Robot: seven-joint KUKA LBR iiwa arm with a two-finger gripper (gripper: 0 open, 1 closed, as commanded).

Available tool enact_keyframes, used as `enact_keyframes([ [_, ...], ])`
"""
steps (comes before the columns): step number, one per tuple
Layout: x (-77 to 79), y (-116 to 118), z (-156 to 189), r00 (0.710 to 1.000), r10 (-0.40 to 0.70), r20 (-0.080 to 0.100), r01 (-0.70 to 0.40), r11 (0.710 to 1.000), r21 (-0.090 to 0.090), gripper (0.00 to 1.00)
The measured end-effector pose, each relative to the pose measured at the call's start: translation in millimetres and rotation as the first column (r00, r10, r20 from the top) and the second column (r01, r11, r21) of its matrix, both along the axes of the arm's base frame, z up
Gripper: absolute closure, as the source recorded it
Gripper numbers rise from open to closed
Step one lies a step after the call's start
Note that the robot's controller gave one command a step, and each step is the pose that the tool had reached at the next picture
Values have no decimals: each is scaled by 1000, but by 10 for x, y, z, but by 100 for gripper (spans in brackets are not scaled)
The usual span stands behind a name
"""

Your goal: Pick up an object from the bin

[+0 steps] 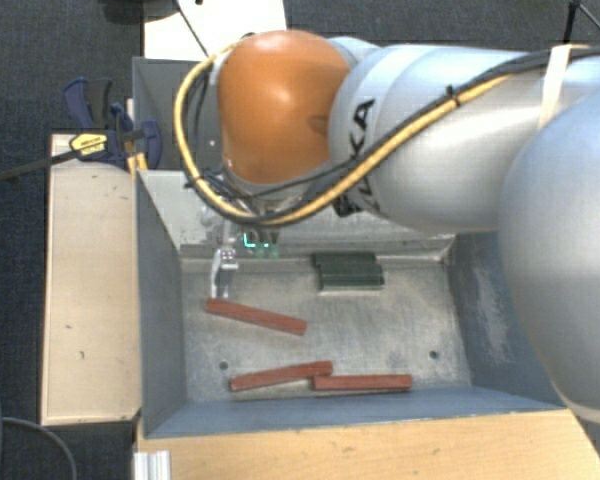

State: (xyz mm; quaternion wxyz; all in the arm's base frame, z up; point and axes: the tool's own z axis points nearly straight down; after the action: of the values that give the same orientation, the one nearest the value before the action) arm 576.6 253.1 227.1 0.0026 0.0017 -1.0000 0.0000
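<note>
The arm's orange cover [280,103] rides highest over the grey bin [420,318]. Below it hangs the end effector [223,283], low by the far wall; whether it is released or clenched cannot be told. The nearest thing is a reddish-brown stick [256,316] lying flat just below it. One end sits almost beneath the end effector, and the long axis runs off rightward with a slight downward tilt. A dark green block [348,271] lies to its right, and two more sticks [280,376] lie farther off.

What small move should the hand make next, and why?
Probably ease down onto the upper stick: the hand hangs by its left end, while the block and the two lower sticks lie farther off.
</note>
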Motion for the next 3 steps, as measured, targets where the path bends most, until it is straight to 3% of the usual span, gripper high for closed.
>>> enact_keyframes([
  [1,21,-13,48,1000,-5,8,5,1000,2,0],
  [2,-187,-207,-438,1000,21,13,-21,1000,4,0],
  [3,-451,-224,-1008,996,-84,8,84,996,1,0],
])
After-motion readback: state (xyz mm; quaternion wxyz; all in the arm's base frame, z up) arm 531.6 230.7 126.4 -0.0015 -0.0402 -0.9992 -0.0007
